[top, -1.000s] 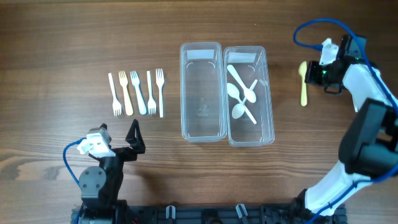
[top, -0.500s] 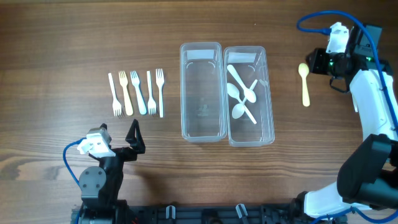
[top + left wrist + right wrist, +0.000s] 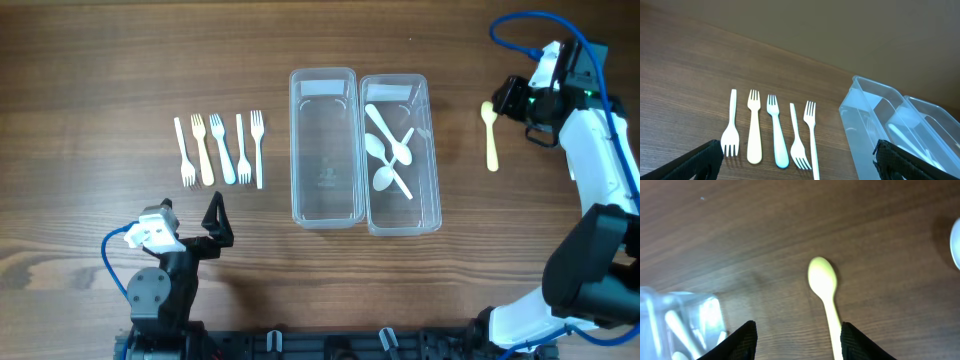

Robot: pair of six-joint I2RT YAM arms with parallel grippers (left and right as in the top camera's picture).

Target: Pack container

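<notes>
While the left gripper (image 3: 800, 169) sat at the lower left of the overhead frame with its fingers spread as wide as they go and nothing between them, it hung well above the wooden table (image 3: 100, 80), well short of anything on it. Just beyond it, in the left-middle of that frame, five forks (image 3: 220, 150) lay side by side in a neat row, apart from one another: a white one with its tines toward the bottom edge, a cream one and a pale blue one with tines toward the top, another white one with tines toward the bottom, and a last white one with tines toward the top. At the centre stood two clear containers, long sides touching. The left container (image 3: 296, 150) had nothing in it; the right container (image 3: 434, 150) held three white spoons (image 3: 390, 150) lying crossed over each other. Toward the upper right, a yellow spoon (image 3: 490, 140) lay flat on the bare wood, well apart from the right container, its bowl pointing to the top edge. The right gripper (image 3: 510, 100) hovered over that bowl end; in its wrist view the two black fingers (image 3: 745, 341) stood apart, gripping nothing, with the spoon on the table between them.
</notes>
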